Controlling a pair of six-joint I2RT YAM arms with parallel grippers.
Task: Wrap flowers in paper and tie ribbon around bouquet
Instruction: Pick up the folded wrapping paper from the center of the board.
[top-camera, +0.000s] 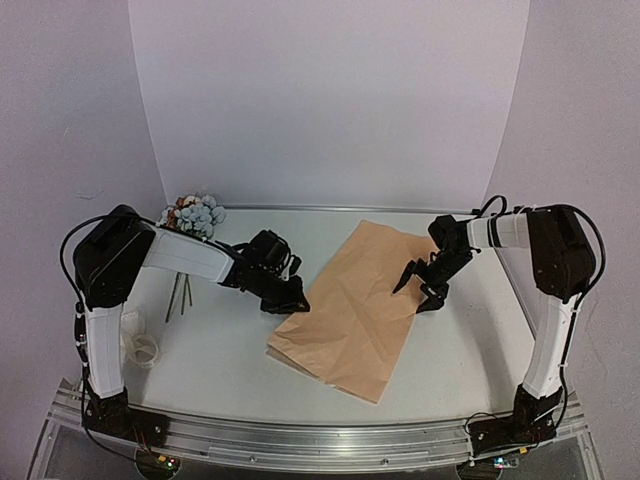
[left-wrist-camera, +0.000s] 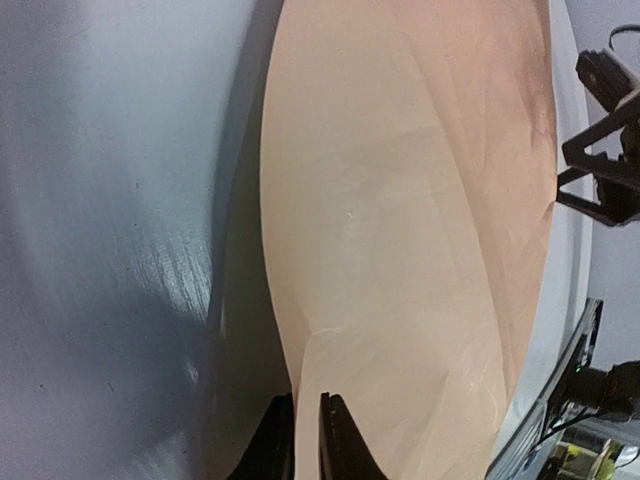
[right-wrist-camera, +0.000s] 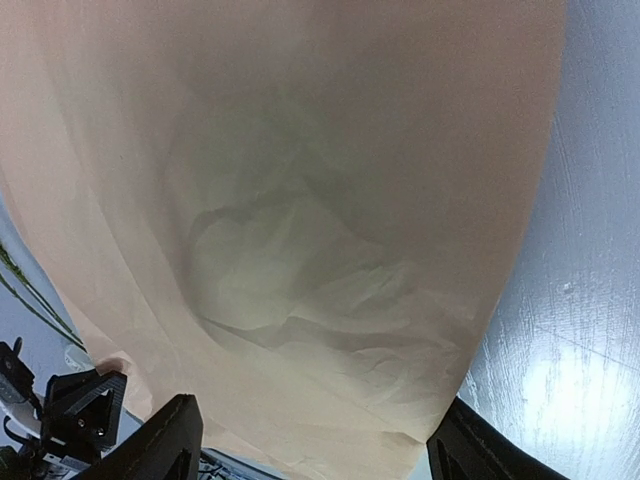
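Reaches low with left tool (top-camera: 298, 302), clamped on paper (top-camera: 350, 310) at its left edge; holds right tool (top-camera: 418, 287) spread apart over the right edge; shows worktop (top-camera: 220, 350) beside both.

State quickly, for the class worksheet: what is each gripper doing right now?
Left gripper: closed, pinching the left edge of the paper.
Right gripper: open over the paper, holding nothing.
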